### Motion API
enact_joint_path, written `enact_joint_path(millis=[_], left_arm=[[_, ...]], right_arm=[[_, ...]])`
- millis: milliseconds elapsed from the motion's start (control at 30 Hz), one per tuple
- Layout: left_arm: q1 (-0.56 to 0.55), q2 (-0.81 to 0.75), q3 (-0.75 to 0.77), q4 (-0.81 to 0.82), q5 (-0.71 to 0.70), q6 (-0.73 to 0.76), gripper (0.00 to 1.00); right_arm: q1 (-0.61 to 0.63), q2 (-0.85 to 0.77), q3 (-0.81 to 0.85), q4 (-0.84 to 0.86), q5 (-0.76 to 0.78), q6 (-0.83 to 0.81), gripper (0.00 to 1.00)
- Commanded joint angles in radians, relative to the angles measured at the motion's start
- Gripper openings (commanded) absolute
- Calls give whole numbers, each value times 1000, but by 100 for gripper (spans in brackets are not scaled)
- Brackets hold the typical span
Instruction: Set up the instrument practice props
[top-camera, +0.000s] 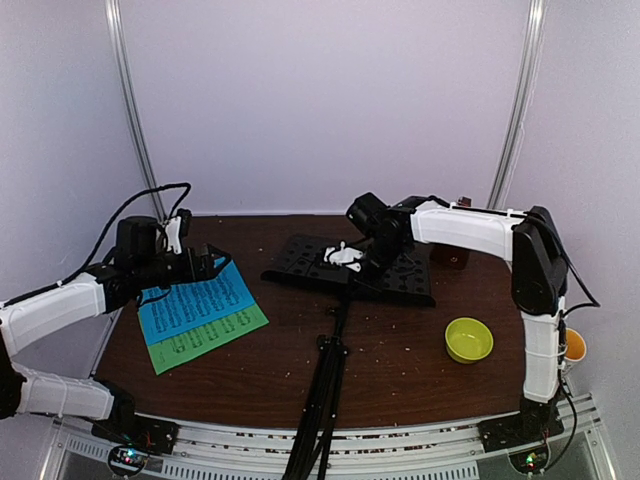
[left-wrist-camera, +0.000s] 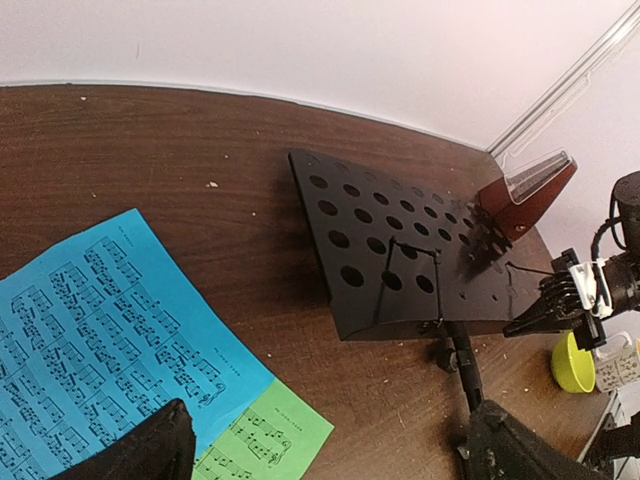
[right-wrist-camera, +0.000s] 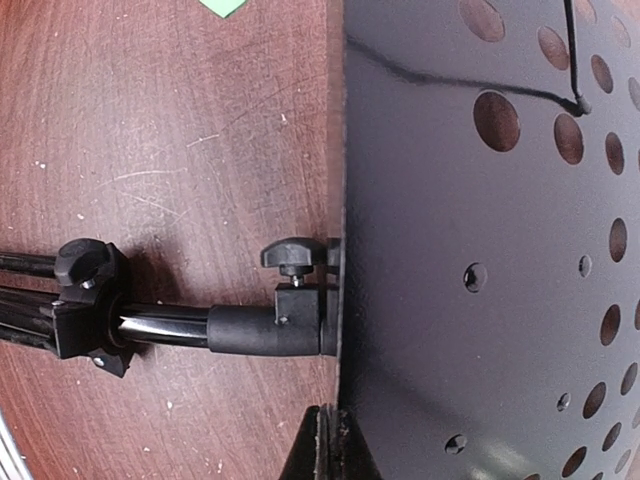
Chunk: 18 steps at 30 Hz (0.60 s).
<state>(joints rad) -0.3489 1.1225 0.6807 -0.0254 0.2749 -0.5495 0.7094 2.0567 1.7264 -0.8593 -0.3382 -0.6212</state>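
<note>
The black music stand lies flat, its perforated desk (top-camera: 375, 268) at mid-table and its folded pole (top-camera: 325, 385) running to the front edge. It also shows in the left wrist view (left-wrist-camera: 400, 250) and the right wrist view (right-wrist-camera: 480, 250). My right gripper (right-wrist-camera: 335, 445) is pinched shut on the desk's lower edge, beside the pole clamp (right-wrist-camera: 290, 300); the top view (top-camera: 350, 256) shows it too. The blue sheet (top-camera: 195, 300) overlaps the green sheet (top-camera: 215, 335) at the left. My left gripper (top-camera: 205, 265) hovers open over their far corner (left-wrist-camera: 330, 455). The reddish-brown metronome (left-wrist-camera: 525, 195) stands just right of the desk's far right corner.
A yellow-green bowl (top-camera: 468, 340) sits at the right front, also in the left wrist view (left-wrist-camera: 572, 362). A spotted white mug (left-wrist-camera: 620, 365) stands beside it near the table's right edge. Crumbs are scattered over the brown table (top-camera: 400, 370).
</note>
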Motion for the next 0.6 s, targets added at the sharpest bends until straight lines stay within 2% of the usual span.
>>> enact_joint_path(millis=[0, 567], left_arm=[[-5, -34, -11, 20, 3, -2, 98], [-5, -125, -5, -8, -60, -11, 98]], right_arm=[[19, -158, 24, 76, 100, -22, 0], [140, -418, 39, 224, 466, -94, 0]])
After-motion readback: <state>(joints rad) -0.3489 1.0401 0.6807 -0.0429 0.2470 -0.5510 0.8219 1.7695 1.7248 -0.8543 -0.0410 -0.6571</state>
